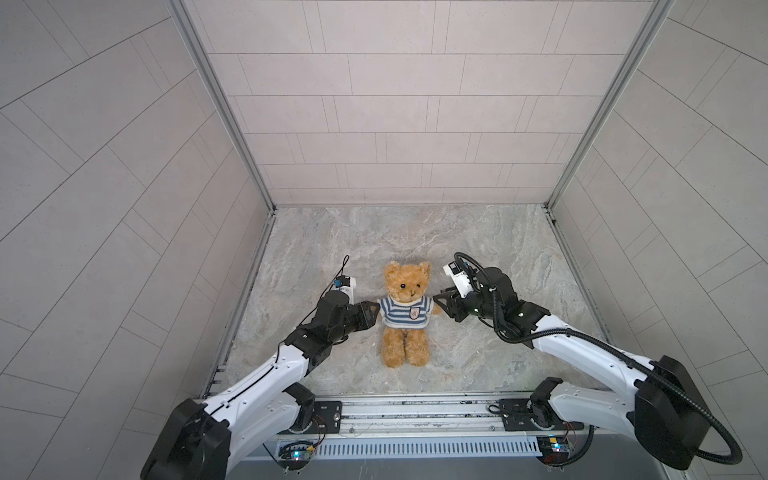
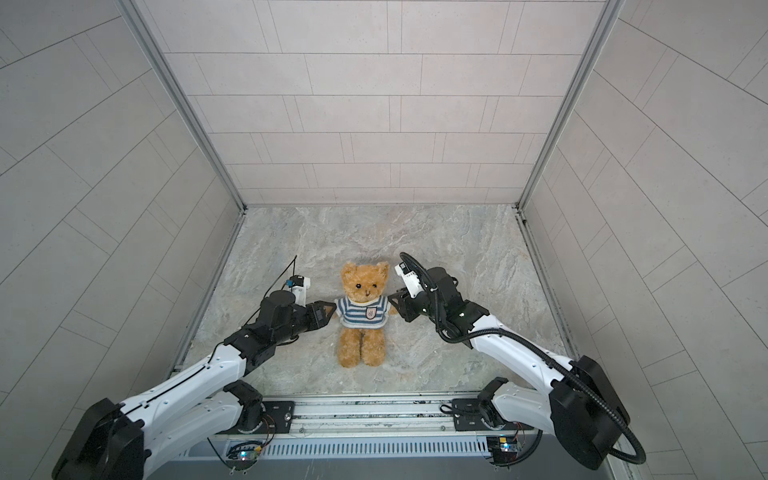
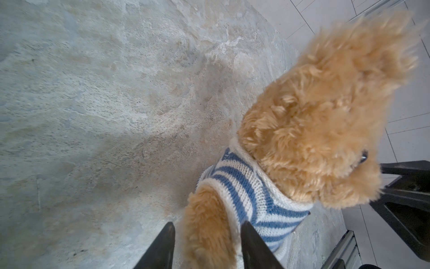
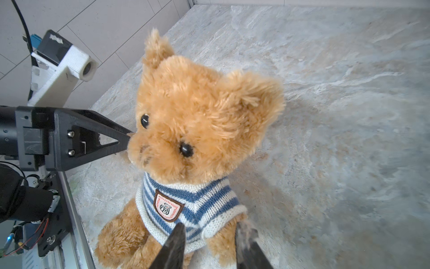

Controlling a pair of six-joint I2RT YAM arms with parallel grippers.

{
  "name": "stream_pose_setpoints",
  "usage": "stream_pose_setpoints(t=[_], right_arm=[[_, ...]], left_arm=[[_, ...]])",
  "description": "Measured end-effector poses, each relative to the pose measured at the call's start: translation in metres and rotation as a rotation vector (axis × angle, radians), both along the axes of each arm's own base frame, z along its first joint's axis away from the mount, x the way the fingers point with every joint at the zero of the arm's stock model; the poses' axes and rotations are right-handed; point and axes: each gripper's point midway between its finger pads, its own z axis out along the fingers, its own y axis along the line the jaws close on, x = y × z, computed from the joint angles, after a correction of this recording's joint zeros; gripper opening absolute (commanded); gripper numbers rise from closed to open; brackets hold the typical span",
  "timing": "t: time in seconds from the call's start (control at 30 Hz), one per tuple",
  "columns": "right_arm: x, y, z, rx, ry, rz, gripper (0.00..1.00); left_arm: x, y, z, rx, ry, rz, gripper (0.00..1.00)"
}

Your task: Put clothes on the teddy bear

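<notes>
**Bear in its striped shirt, a gripper at each arm**

The teddy bear [image 1: 405, 289] lies near the middle of the table [image 1: 490, 249], somewhat closer to the near edge than to the far one. Its head points toward the far edge and its legs toward the near edge, with its face turned up to the top cameras. A blue-and-white striped shirt [image 1: 401, 318] covers its trunk and upper arms. The shirt has a badge [image 4: 168, 207] on the chest (the lettering on it is too small to read).

The left gripper [image 1: 375, 307] reaches from the table's left side to the bear's arm on that side. In the left wrist view its two fingers [image 3: 162, 246] stand apart with the furry arm between them. A thin strip of table shows between one finger and the fur, and the other finger sits just beside the sleeve.

The right gripper [image 1: 438, 305] reaches from the table's right side to the bear's other arm. In the right wrist view its fingers [image 4: 173, 246] are also parted, with the arm and the sleeve cuff between them. Whether either finger presses on the fur cannot be told. In both top views the two grippers face each other across the bear's chest, their tips level with the shirt's shoulders.
</notes>
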Motion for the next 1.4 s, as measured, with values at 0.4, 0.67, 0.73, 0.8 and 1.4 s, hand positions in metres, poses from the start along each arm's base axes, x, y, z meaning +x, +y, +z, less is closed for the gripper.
stream_pose_setpoints(t=[0.4,0.67,0.73,0.8,1.4], right_arm=[[-0.01,-0.064,0.003,-0.105,-0.102,-0.212,0.59],[-0.002,-0.123,0.016,-0.159,-0.211,-0.446,0.84],[-0.001,-0.137,0.015,-0.179,-0.223,-0.504,0.9],[0.0,-0.151,0.013,-0.198,-0.234,-0.559,0.95],[0.014,-0.233,-0.026,-0.301,-0.32,-0.867,1.0]], left_arm=[[-0.012,0.02,0.014,0.059,-0.059,0.029,0.83],[-0.011,0.061,0.016,0.247,-0.108,0.152,1.0],[-0.008,0.074,0.021,0.295,-0.131,0.207,1.0],[-0.005,0.088,0.029,0.348,-0.159,0.271,1.0],[0.033,0.149,0.062,0.759,-0.444,0.539,1.0]])
